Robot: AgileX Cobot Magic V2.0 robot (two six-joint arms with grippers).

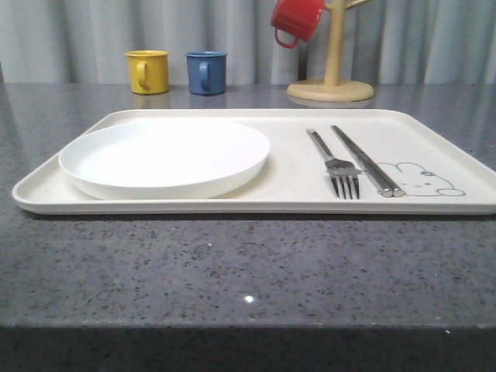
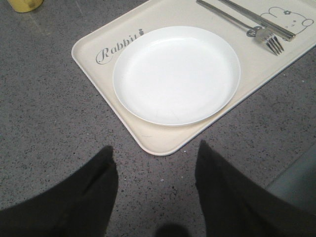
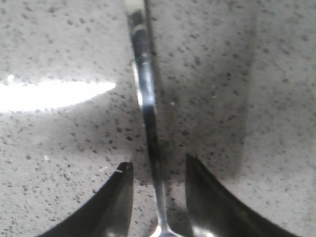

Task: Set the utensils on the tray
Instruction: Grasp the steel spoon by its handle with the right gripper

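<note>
Most of this looks done already: the plate [image 1: 164, 157] sits at the left end of the tray [image 1: 434, 116], and the fork [image 1: 335, 163] and chopsticks [image 1: 366, 160] lie side by side toward its right end, next to the rabbit drawing. What's left seems to be the spoon [image 3: 146, 108], lying on the speckled worktop [image 1: 232, 271] between the spread jaws of the right gripper [image 3: 159, 185], not pinched yet as far as I can tell (its bowl is cut off, so I'm going by the handle). The left gripper [image 2: 155, 163] hangs open off the tray's near left corner, holding nothing.
</note>
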